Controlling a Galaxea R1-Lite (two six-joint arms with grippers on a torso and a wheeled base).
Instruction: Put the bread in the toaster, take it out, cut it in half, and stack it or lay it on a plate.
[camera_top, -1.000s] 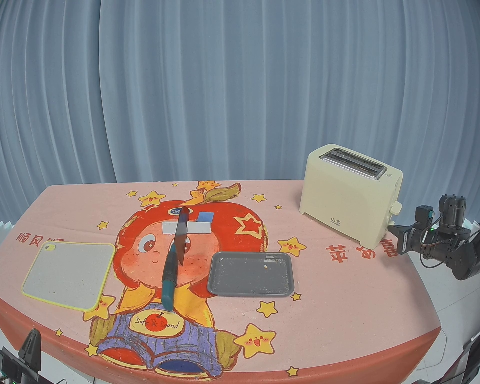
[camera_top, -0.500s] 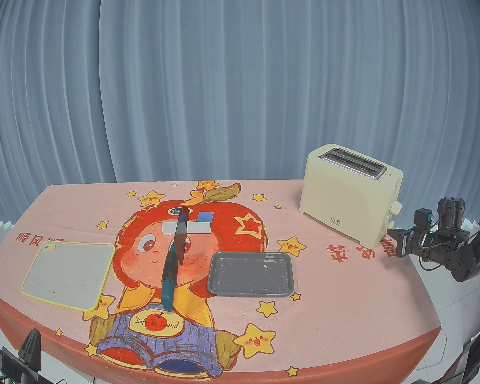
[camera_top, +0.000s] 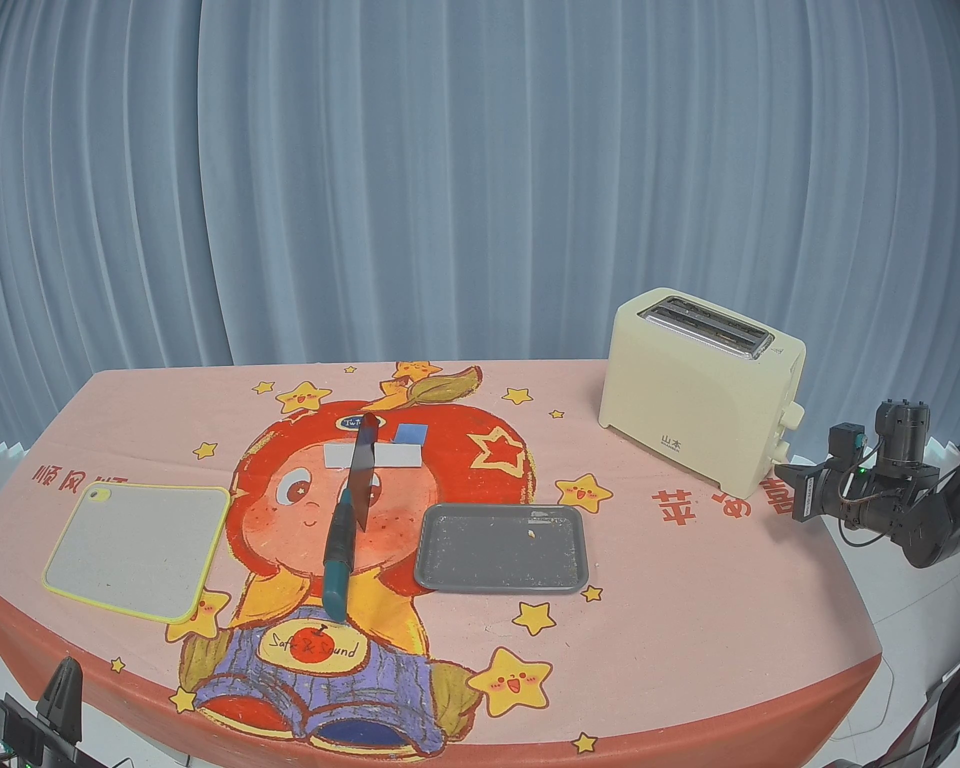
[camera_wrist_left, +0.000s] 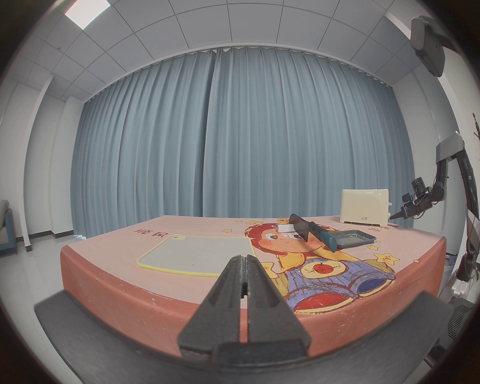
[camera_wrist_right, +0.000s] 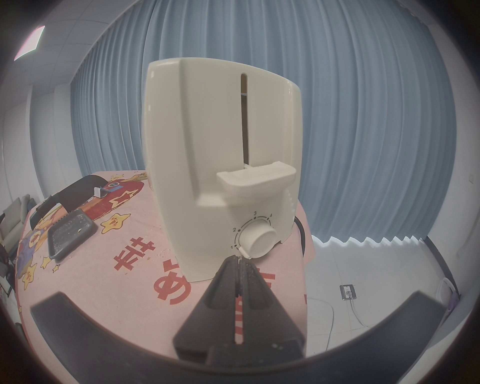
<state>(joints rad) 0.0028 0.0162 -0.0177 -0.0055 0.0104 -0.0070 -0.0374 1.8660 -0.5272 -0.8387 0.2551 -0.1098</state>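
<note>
The cream toaster (camera_top: 700, 385) stands at the table's back right, slots up. Its end face with the lever (camera_wrist_right: 257, 177) and dial (camera_wrist_right: 255, 239) fills much of the right wrist view. The lever sits low in its slot. My right gripper (camera_top: 783, 470) is shut and empty, level with the dial and a short way off that end (camera_wrist_right: 239, 260). A grey tray (camera_top: 500, 580) with crumbs lies mid-table. A knife (camera_top: 345, 520) with a teal handle lies left of it. My left gripper (camera_wrist_left: 243, 260) is shut and empty, just in front of the table's front left edge (camera_top: 62, 690).
A grey cutting board (camera_top: 135, 548) with a yellow rim lies at the left of the table. A small white and blue card (camera_top: 385, 450) lies under the knife tip. The table edge drops off just right of the toaster. A curtain hangs behind.
My right gripper has sunk a little beside the toaster's lever end. Nothing on the table has moved.
</note>
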